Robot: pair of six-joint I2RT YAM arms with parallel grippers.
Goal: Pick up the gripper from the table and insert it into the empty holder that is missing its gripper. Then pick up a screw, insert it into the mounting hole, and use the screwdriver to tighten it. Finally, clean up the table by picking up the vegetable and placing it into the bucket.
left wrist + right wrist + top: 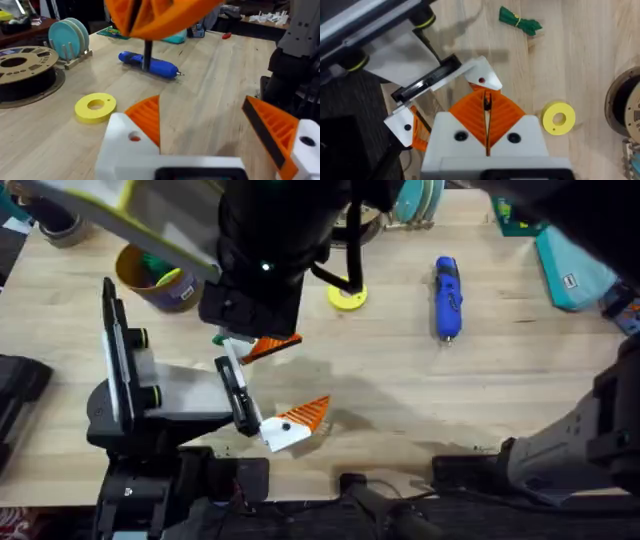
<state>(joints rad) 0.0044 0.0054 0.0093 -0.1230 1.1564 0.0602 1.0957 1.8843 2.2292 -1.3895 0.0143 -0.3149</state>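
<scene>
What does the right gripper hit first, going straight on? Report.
Probably the white finger block of the left gripper, beside its hole; the dark pin in the right gripper would touch first. Depth unclear.

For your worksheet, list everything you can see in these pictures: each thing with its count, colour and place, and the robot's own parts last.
table: one, pale wood, under everything.
screwdriver: one, blue, lying on the far right part of the table.
bucket: one, mustard yellow with a dark blue band, far left, something green inside.
ring: one, yellow, flat on the table at the far centre.
leafy bundle: one, green with a yellow tie, on the table beside the left arm's fingers.
spool: one, brown and perforated, far edge.
plates: a few, teal, upright in a wooden rack.
left gripper: white blocks with orange tips, open.
right gripper: orange pads together, above the left gripper.
</scene>
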